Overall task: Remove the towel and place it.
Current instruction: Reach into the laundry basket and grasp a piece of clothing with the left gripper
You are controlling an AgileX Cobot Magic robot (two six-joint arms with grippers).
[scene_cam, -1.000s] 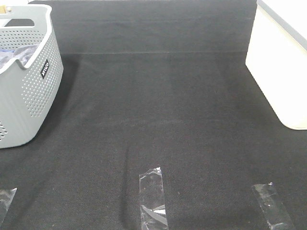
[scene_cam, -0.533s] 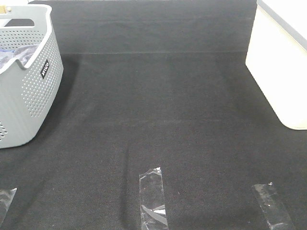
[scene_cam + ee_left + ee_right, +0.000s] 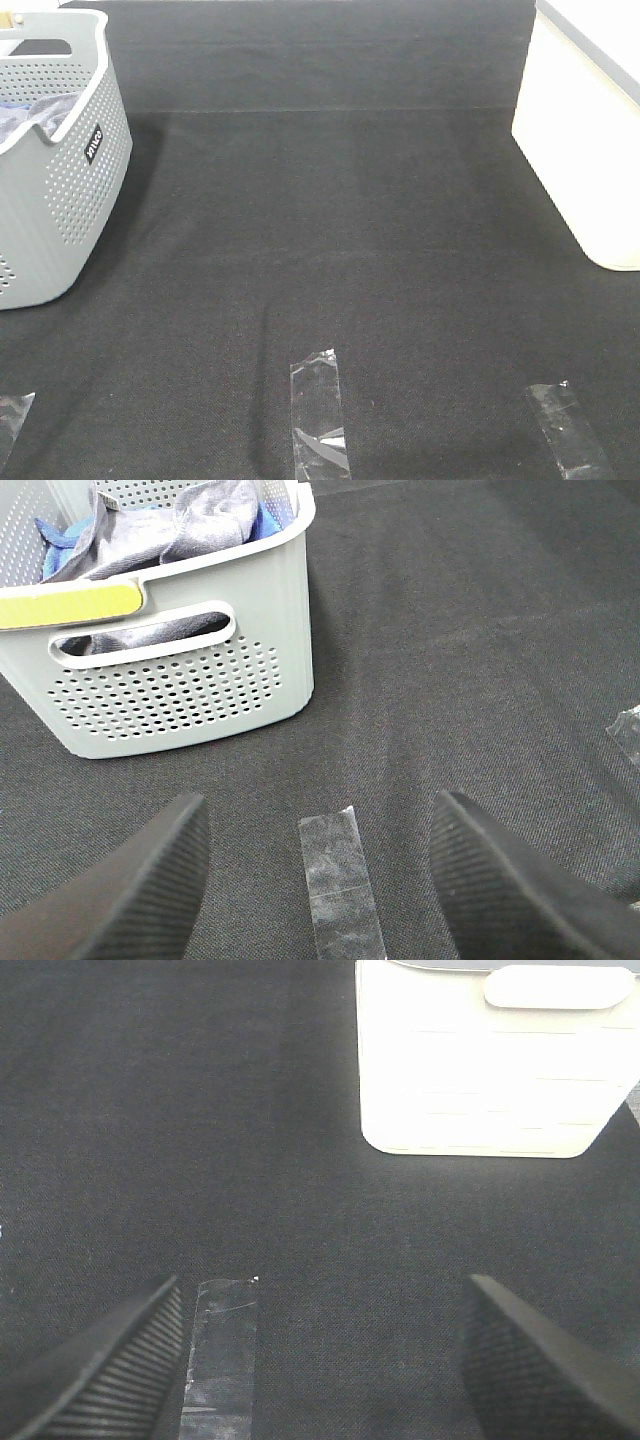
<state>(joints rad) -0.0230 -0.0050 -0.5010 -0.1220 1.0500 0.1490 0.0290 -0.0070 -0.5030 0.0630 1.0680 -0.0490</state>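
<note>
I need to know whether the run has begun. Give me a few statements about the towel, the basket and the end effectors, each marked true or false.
1. The towel lies inside the grey basket. True.
2. The left end effector is shut on the towel. False: it is open and empty.
3. A blue cloth shares the basket with the towel. True.
4. The right end effector grips the white bin. False: it is open, apart from the bin.
</note>
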